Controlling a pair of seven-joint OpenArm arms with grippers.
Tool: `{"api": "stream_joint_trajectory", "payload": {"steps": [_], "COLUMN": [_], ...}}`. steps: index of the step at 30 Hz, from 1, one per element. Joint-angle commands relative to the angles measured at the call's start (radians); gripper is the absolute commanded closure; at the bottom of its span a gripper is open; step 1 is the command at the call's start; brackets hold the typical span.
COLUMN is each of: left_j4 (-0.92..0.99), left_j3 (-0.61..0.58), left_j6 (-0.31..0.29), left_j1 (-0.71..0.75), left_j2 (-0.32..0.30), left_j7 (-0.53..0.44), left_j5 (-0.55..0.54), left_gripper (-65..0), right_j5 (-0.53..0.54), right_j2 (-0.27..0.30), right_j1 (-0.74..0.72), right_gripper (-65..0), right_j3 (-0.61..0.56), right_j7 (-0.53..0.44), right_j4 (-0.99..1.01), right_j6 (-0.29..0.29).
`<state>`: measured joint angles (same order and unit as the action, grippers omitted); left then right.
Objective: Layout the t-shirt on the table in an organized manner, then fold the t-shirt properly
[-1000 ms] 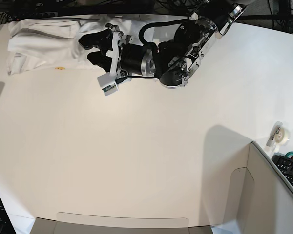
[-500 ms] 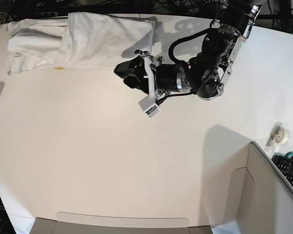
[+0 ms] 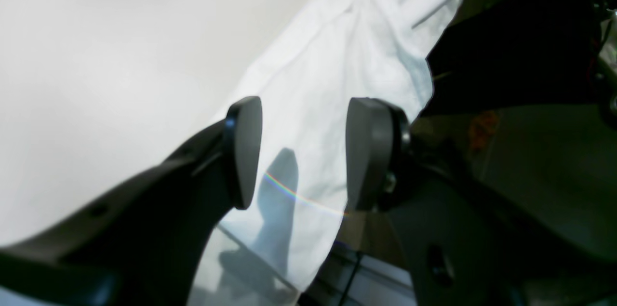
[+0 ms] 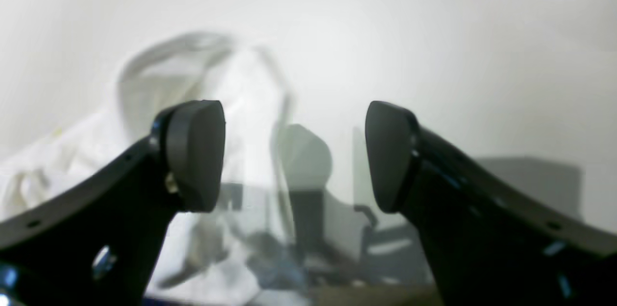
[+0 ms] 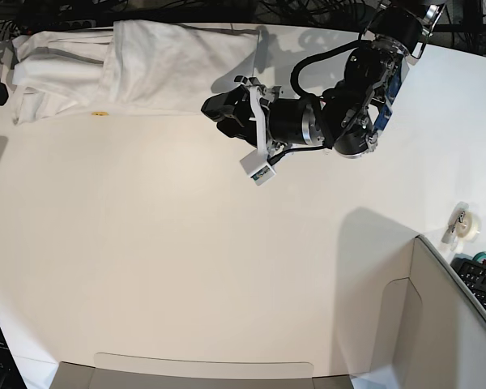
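Two end effectors, both gaping and empty: the left end effector [image 5: 219, 109] hovers just off the near-right corner of the t-shirt [image 5: 138, 69], which lies bunched along the far-left edge of the table [image 5: 227, 267], long axis running left-right. Right end effector [image 4: 294, 156] looks onto the shirt's other, crumpled end. Either arm looks close enough for its own end.
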<state>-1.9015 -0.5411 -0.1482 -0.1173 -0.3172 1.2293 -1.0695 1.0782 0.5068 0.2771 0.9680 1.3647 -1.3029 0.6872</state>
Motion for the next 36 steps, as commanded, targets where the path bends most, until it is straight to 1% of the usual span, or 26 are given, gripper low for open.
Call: {"api": "stream_joint_trajectory", "payload": {"steps": [1,4,6,8,13,15,20,26,27,28,29,31,33,34,36], "left_j4": [-0.016,-0.014,-0.014,-0.008,0.02,0.021,0.021,0.021,0.021,0.021,0.021,0.015,0.012,0.012,0.012], "left_j3": [0.005,0.005,0.005,0.005,0.005,0.005,0.005,0.005,0.005,0.005,0.005,0.005,0.005,0.006,0.006], "left_j6": [-0.003,-0.003,-0.001,-0.001,-0.001,-0.001,-0.001,-0.001,-0.001,-0.001,-0.001,-0.001,-0.001,-0.001,-0.001], "left_j1": [-0.02,-0.022,-0.022,-0.022,-0.022,-0.022,-0.022,-0.017,-0.017,-0.017,-0.017,-0.017,-0.017,-0.017,-0.015], "left_j2": [-0.003,0.006,0.016,0.017,0.017,0.019,0.019,0.019,0.019,0.019,0.019,0.014,0.011,0.01,-0.012], "left_j7": [-0.012,-0.012,-0.012,-0.012,-0.012,-0.012,-0.012,-0.012,-0.012,-0.012,-0.012,-0.012,-0.01,-0.01,-0.01], "left_j5": [-0.019,-0.019,-0.018,-0.018,-0.018,-0.018,-0.018,-0.019,-0.019,-0.019,-0.019,-0.019,-0.021,-0.021,-0.021], "left_gripper": [-26.0,-26.0,-26.0,-26.0,-26.0,-26.0,-26.0,-26.0,-25.9,-25.8,-25.7,-25.7,-25.2,-24.3,-21.3], "right_j5": [0.046,0.104,0.127,0.129,0.118,0.095,0.046,0.052,0.05,0.049,0.047,0.046,0.046,0.046,0.046], "right_j2": [0.019,0.017,0.014,-0.007,-0.055,-0.067,-0.069,-0.061,-0.061,-0.061,-0.061,-0.061,-0.061,-0.061,-0.061], "right_j1": [0.0,0.003,0.007,0.015,0.017,0.021,0.021,0.043,0.043,0.043,0.043,0.043,0.041,0.038,0.034], "right_gripper": [-45.1,-45.1,-45.1,-45.1,-45.1,-45.1,-45.1,-44.4,-41.9,-37.4,-31.6,-15.9,-3.8,0.0,0.0], "right_j3": [-0.017,-0.065,-0.074,-0.073,-0.077,-0.077,-0.074,-0.071,-0.073,-0.073,-0.073,-0.071,-0.071,-0.071,-0.07], "right_j7": [0.003,0.015,0.018,0.032,0.032,0.032,0.032,0.032,0.032,0.032,0.032,0.032,0.032,0.032,0.032], "right_j4": [-0.013,-0.01,-0.008,-0.008,-0.007,-0.007,-0.007,-0.01,-0.011,-0.011,-0.011,-0.008,-0.008,-0.008,-0.011], "right_j6": [0.011,0.011,0.011,0.011,0.011,0.011,0.011,0.011,0.011,0.011,0.011,0.011,0.011,0.011,0.011]}}
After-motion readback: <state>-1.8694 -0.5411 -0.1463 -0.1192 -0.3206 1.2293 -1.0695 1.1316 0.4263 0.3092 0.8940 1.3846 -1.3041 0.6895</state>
